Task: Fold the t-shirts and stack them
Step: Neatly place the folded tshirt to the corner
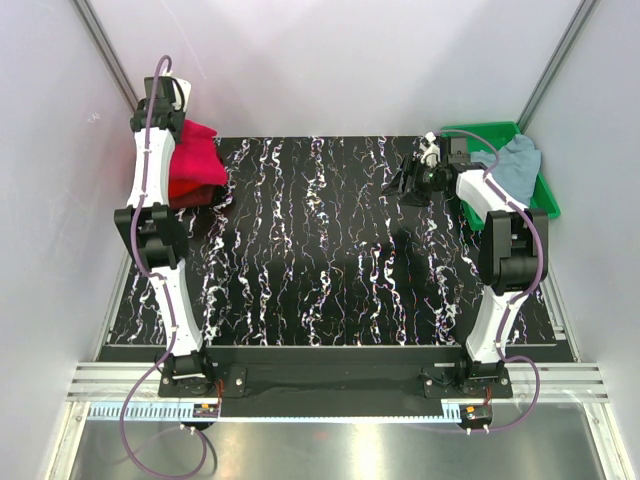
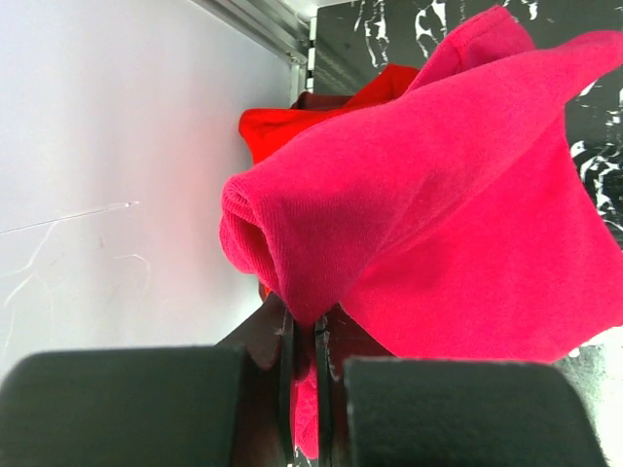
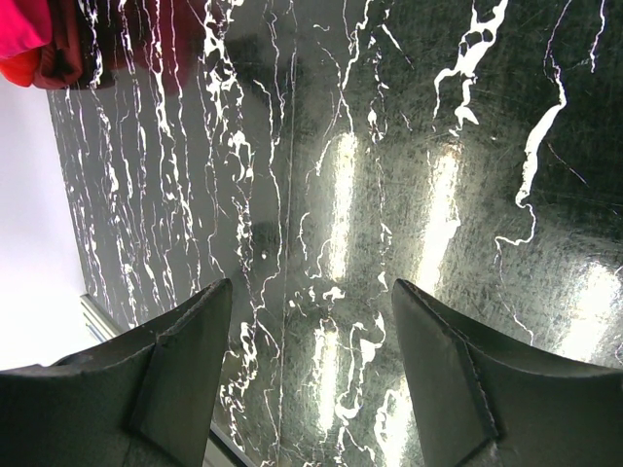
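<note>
A pile of red t-shirts lies at the far left of the black marbled table. My left gripper is above it, shut on a fold of a crimson t-shirt; the cloth is pinched between the fingers. A brighter red shirt lies under it. A pale grey-blue t-shirt lies in the green tray at the far right. My right gripper is open and empty above the bare table, left of the tray. The red pile shows in the right wrist view.
White walls close in the left, right and back sides. The left gripper is close to the left wall. An aluminium rail runs along the near edge by the arm bases.
</note>
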`<action>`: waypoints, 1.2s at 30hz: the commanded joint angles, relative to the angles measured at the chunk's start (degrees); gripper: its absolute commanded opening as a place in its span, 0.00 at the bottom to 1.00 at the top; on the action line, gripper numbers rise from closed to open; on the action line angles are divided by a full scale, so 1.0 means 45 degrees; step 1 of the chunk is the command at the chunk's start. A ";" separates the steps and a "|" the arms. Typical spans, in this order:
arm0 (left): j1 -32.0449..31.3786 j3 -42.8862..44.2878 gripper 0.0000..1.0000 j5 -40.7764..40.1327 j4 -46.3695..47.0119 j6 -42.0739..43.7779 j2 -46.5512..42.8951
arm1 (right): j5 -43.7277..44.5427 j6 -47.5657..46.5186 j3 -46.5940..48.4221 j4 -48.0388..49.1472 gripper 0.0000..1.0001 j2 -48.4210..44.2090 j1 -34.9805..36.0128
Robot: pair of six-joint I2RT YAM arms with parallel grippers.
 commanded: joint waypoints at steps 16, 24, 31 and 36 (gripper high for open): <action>0.0104 0.0950 0.00 0.0563 0.0588 -0.0192 -0.1572 | 0.0063 0.0014 -0.0179 0.0549 0.74 -0.0939 -0.0076; -0.0365 0.1047 0.00 0.0664 0.0451 -0.0095 -0.1964 | 0.0004 0.0112 -0.0179 0.0608 0.74 -0.0939 -0.0057; -0.0365 0.1067 0.00 0.0273 0.0704 0.0081 -0.2042 | 0.0024 -0.0005 -0.0491 0.0608 0.74 -0.1232 -0.0057; -0.0326 0.0814 0.00 0.0078 0.0646 0.0140 -0.1633 | 0.0063 -0.0063 -0.0687 0.0647 0.74 -0.1388 -0.0076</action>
